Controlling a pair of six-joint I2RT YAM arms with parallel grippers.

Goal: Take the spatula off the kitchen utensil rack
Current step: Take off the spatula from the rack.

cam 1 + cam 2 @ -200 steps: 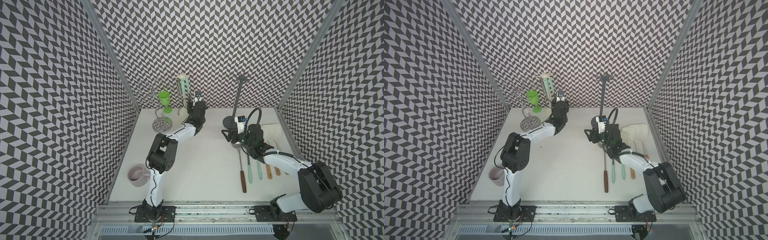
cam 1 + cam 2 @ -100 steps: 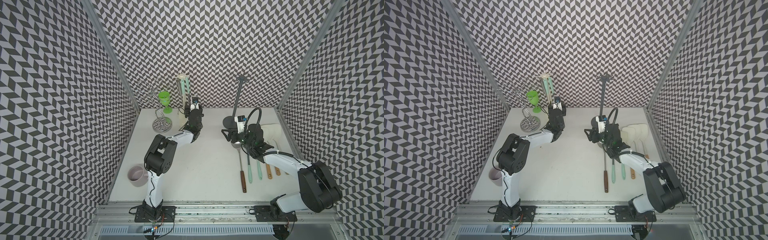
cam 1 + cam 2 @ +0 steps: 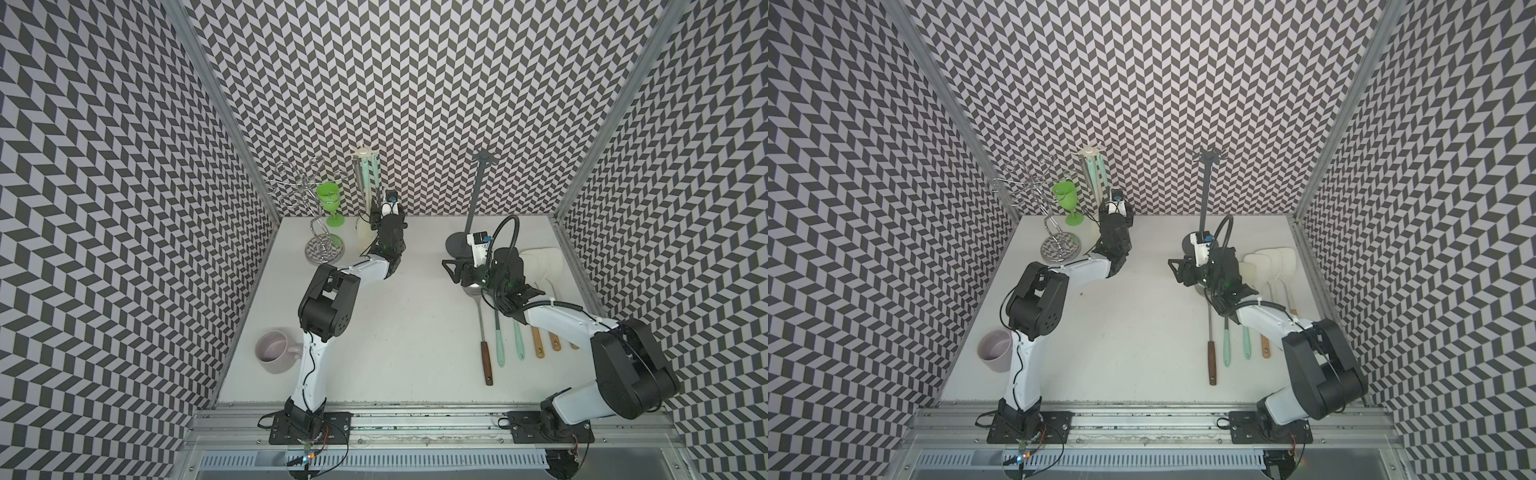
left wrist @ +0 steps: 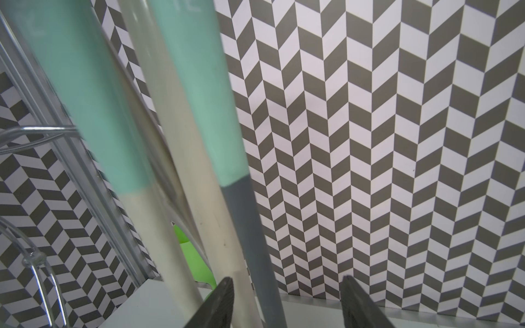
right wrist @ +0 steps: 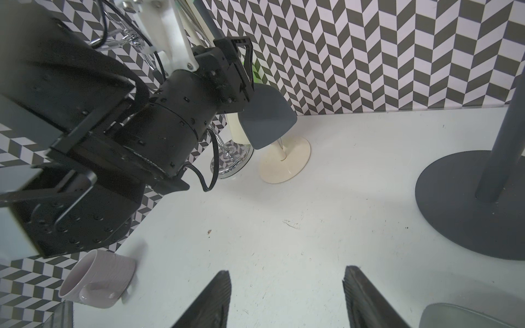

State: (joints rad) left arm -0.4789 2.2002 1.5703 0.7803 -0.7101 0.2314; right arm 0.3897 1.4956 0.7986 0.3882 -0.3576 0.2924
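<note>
Spatula [image 4: 251,235]: hanging on the cream utensil rack [image 3: 364,154] at the back of the table [image 3: 415,332]. Mint handle up, grey neck and blade down. Long axis close to upright. (Spotter 1)

Agreed. Your left gripper [image 4: 287,280] is right at it. Jaws spread, and the grey neck runs up between them, nearer one finger, not pinched that I can see. (Spotter 2)

A second mint-handled utensil [image 4: 93,113] hangs just beside it, with a cream neck. Make sure you close on the grey one only. (Spotter 1)

Your right gripper [image 5: 287,271] is spread too and empty. It sits low over the table by the dark stand [image 5: 468,204], well apart from the rack. Your left arm is the near one, so this looks like its pick. (Spotter 2)

My read: close across the neck, then lift along that upright axis so the handle end clears its hook before you draw away. The hook itself is too small to make out. (Spotter 1)
</note>
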